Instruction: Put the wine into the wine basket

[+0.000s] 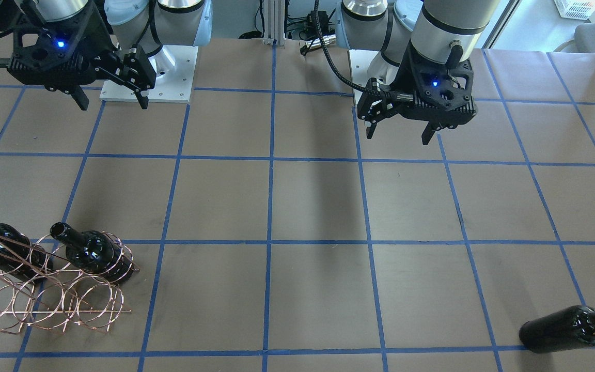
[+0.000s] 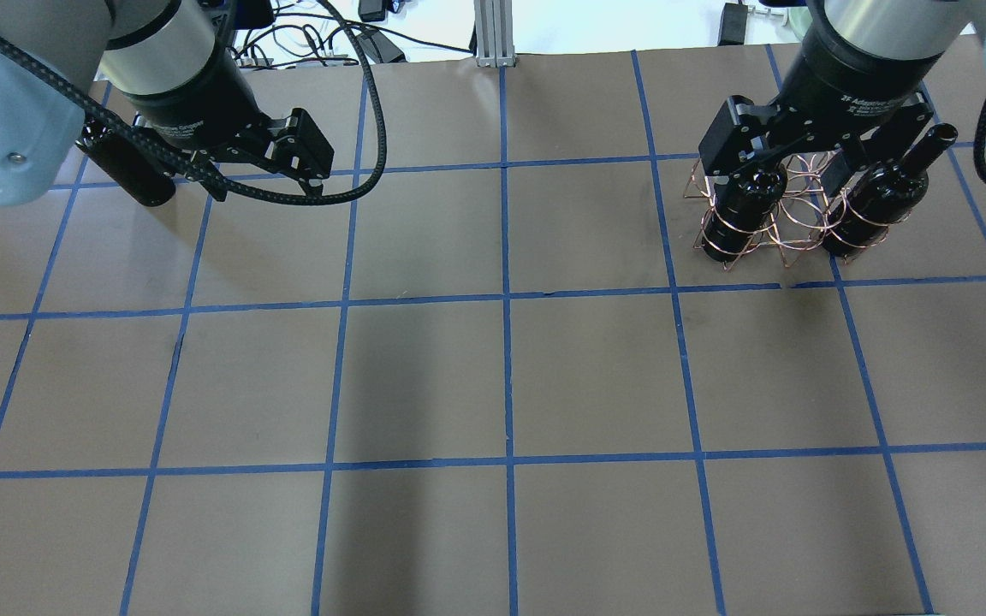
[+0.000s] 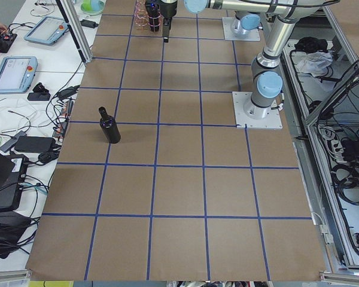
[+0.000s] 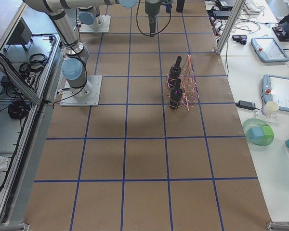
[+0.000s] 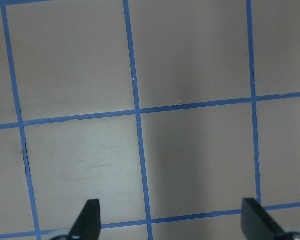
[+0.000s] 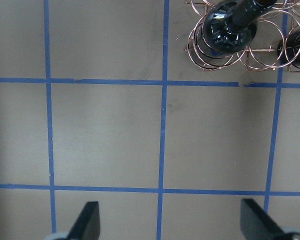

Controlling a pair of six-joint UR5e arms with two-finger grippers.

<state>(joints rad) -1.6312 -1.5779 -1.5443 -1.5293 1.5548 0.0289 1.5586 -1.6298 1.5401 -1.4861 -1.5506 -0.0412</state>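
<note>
The wine basket (image 1: 70, 305), a copper wire rack, stands at the table's far side on my right; it also shows in the overhead view (image 2: 788, 214) and the right wrist view (image 6: 260, 55). Two black bottles (image 1: 93, 253) (image 1: 3, 248) stand in its rings. A third wine bottle (image 1: 561, 330) stands on the table at the far left, also in the exterior left view (image 3: 110, 128). My left gripper (image 1: 398, 137) is open and empty, high above the table (image 5: 169, 210). My right gripper (image 1: 113, 105) is open and empty, high above bare table beside the basket (image 6: 167, 210).
The table is brown paper with a blue tape grid (image 1: 271, 206). The arms' white base plates (image 1: 147, 82) sit at the robot side. An aluminium post (image 1: 274, 20) stands between them. Tablets and cables lie beyond the far edge (image 3: 12, 72).
</note>
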